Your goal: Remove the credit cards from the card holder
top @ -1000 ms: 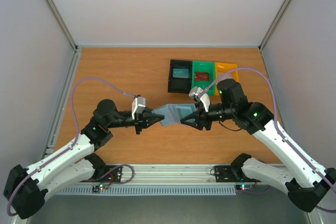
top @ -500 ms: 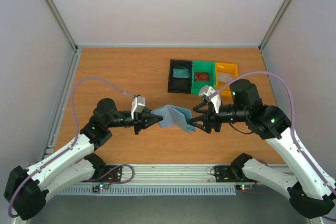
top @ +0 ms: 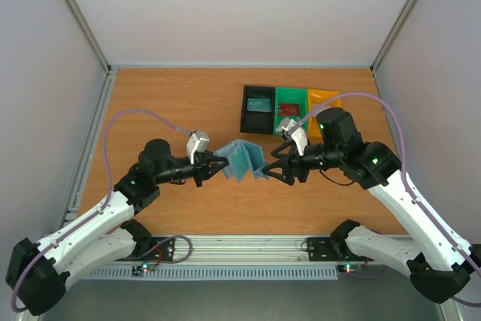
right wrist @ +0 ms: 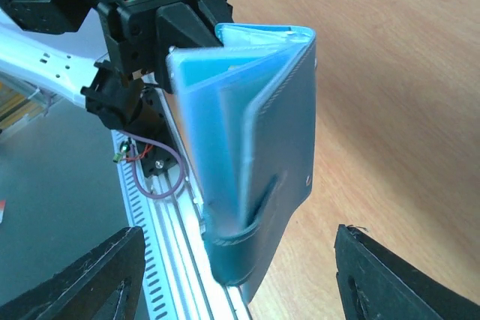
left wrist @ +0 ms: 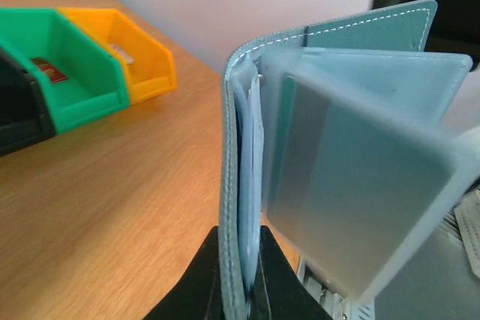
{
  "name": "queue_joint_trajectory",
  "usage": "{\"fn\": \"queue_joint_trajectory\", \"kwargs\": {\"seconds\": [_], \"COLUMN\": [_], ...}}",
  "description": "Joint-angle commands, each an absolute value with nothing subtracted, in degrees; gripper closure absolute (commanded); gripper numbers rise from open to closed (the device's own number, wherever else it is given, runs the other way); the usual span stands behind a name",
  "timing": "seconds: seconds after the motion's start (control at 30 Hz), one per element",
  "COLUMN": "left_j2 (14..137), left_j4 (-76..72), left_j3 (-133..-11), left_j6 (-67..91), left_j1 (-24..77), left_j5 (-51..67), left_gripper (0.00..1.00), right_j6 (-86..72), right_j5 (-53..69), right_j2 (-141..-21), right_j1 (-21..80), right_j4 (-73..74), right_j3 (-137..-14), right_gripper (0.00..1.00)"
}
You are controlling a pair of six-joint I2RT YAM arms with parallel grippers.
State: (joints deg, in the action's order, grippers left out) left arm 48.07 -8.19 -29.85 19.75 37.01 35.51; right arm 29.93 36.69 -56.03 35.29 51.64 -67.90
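Wooden tabletop, pale grey walls on three sides. Nearest, mid-table between the two arms: the card holder (top: 242, 158), blue-grey, standing on edge and splayed partly open, with lighter blue pockets and a frosted sleeve fanning out. It looks lifted off the wood, though I can't be sure. The left gripper (top: 216, 167) is pinched tight on the edge of one cover and carries the holder. The right gripper (top: 269, 173) sits at the opposite cover. Its wrist view shows the fingers (right wrist: 82, 275) spread wide with the holder's lower corner between them, gripping nothing. Farther back is a row of three: black bin (top: 257, 109), green bin (top: 291, 96), yellow bin (top: 325, 96). One red card (top: 288, 110) lies in the green bin. Judged step: spreading the holder to reach the pockets, with the task partway along. I can't tell whether cards remain inside. The next move calls for the right fingers to narrow onto the holder as the left lets go. Writing: the card's pale print is too small to read, and no brand is legible on the cover.
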Motion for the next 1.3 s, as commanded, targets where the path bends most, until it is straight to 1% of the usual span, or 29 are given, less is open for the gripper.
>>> {"fn": "queue_joint_trajectory", "kwargs": {"seconds": [0.0, 0.1, 0.2, 0.23, 0.37, 0.47, 0.63, 0.77, 0.87, 1.03, 1.1, 1.13, 1.17, 1.23, 1.27], "left_j2": [47.8, 48.0, 48.5, 48.5, 48.6, 48.7, 49.0, 49.1, 49.0, 49.4, 49.6, 49.8, 49.9, 49.9, 49.9], "left_j4": [-6.7, -8.9, -8.1, -7.3, -1.7, 2.9, 3.9, 4.9, 6.3, 5.6, 5.7, 5.9, 6.1, 6.0, 5.9], "left_j3": [-32.3, -32.1, -32.6, -32.9, -34.1, -34.5, -34.4, -35.0, -35.3, -34.8, -34.9, -34.9, -34.8, -34.9, -34.8], "left_j6": [21.9, 22.0, 22.4, 22.6, 25.6, 27.7, 29.0, 29.9, 30.5, 31.6, 31.7, 31.7, 31.7, 31.6, 31.6], "left_j1": [36.9, 37.0, 37.1, 37.2, 37.2, 37.3, 37.4, 37.4, 37.4, 37.4, 37.4, 37.4, 37.4, 37.4, 37.4], "left_j5": [32.0, 32.3, 31.1, 29.8, 24.6, 22.1, 20.2, 19.6, 19.0, 19.1, 18.8, 18.5, 18.2, 18.1, 18.1], "left_gripper": [1.00, 1.00, 1.00, 1.00, 1.00, 1.00, 1.00, 1.00, 1.00, 1.00, 1.00, 1.00, 1.00, 1.00, 1.00], "right_j6": [30.7, 26.9, 22.3, 21.1, 19.4, 17.7, 16.5, 13.3, 12.1, 12.7, 13.3, 14.2, 15.6, 17.8, 18.1], "right_j5": [35.0, 35.2, 36.4, 34.3, 18.6, 10.8, -10.6, -18.4, -18.3, -16.5, -14.1, -11.9, -8.5, -3.7, -3.3], "right_j2": [-53.4, -54.9, -58.3, -58.8, -60.7, -62.5, -69.9, -75.9, -78.7, -82.0, -82.8, -82.9, -82.9, -82.9, -82.7], "right_j1": [34.9, 35.0, 36.1, 37.3, 43.8, 49.4, 60.6, 63.1, 63.2, 63.2, 63.2, 63.3, 63.3, 63.3, 63.3], "right_j4": [51.7, 48.0, 43.3, 41.4, 38.6, 35.2, 35.8, 37.6, 36.7, 34.0, 33.9, 33.6, 33.4, 33.8, 33.9], "right_j3": [-67.5, -66.7, -65.9, -65.2, -65.4, -65.4, -69.5, -71.7, -72.3, -72.9, -73.2, -73.1, -72.9, -72.6, -72.1], "right_gripper": [0.30, 0.30, 0.32, 0.32, 0.31, 0.30, 0.27, 0.24, 0.18, 0.17, 0.15, 0.06, 0.02, 0.02, 0.02]}}
